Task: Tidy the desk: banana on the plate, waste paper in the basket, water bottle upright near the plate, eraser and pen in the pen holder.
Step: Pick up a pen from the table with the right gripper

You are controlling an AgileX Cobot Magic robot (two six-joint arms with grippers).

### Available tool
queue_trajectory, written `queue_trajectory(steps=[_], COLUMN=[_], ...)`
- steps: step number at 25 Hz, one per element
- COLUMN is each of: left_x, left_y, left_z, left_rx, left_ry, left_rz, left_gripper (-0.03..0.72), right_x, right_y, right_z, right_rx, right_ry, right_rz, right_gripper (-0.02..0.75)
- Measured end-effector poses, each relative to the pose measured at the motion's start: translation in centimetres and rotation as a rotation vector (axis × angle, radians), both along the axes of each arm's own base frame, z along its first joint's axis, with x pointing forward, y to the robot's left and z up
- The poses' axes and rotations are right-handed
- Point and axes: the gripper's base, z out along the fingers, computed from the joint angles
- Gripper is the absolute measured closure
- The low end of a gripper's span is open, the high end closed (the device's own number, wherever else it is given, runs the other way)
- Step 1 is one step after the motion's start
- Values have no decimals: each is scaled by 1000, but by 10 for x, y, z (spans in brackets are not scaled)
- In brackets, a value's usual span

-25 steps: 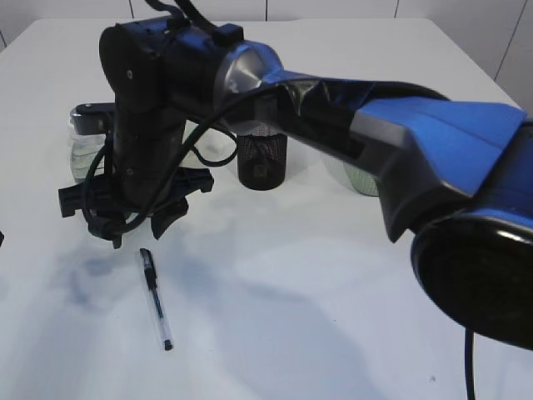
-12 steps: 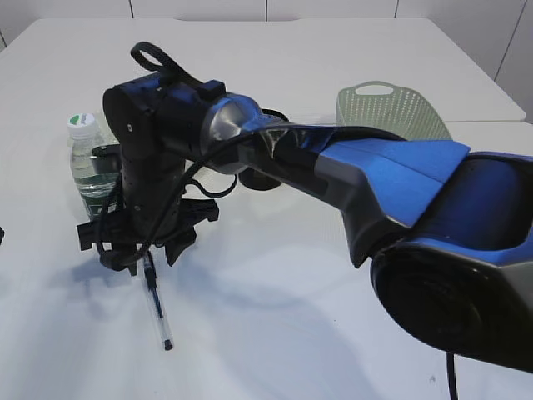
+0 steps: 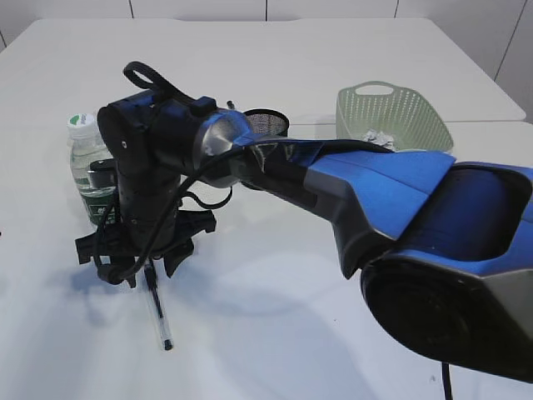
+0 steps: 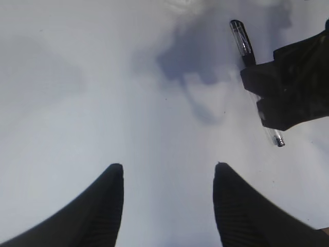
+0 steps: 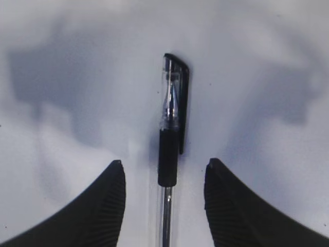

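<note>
Over the last second my right gripper (image 5: 164, 206) has come down from hovering beside the pen (image 5: 169, 144) to straddling it, so the pick for the pen holder (image 3: 268, 125) is lined up. The pen lies flat on the table (image 3: 275, 317) between the spread fingers, not yet pinched. The right arm reaches across, wrist pointing straight down near the upright water bottle (image 3: 86, 162). My left gripper (image 4: 167, 206) hangs open over bare table.

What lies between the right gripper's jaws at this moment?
The pen lies on the table between the open jaws of the right gripper, untouched; the right wrist view shows it.
</note>
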Motion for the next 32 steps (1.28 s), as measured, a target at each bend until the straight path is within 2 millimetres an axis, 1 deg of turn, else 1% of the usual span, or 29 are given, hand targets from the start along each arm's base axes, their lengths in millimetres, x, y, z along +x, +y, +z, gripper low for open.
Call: queue_trajectory(steps=[11,22,24,28,30,32], left_x=[0,0,0,0,0,0], left_y=[0,0,0,0,0,0], left_z=[0,0,0,0,0,0], left_rx=[1,1,1,1,1,1], left_ry=[0,-1,-1,-2,-2,-2], left_rz=[0,0,0,0,0,0], left_gripper=[293,293,293,293,293,293], right_x=[2,-6,-6,-5,-5,-5], right_y=[-1,6,6,6,6,5], right_z=[-8,-14,-17,-17,-17,-17], right_rx=[-23,-63,-67,-69,-69,-70], right_ry=[-2,-29,-25,-29,-30,-30], right_rz=[-12,18,17,10,8,6], right_gripper=[366,366,366,366,379,426])
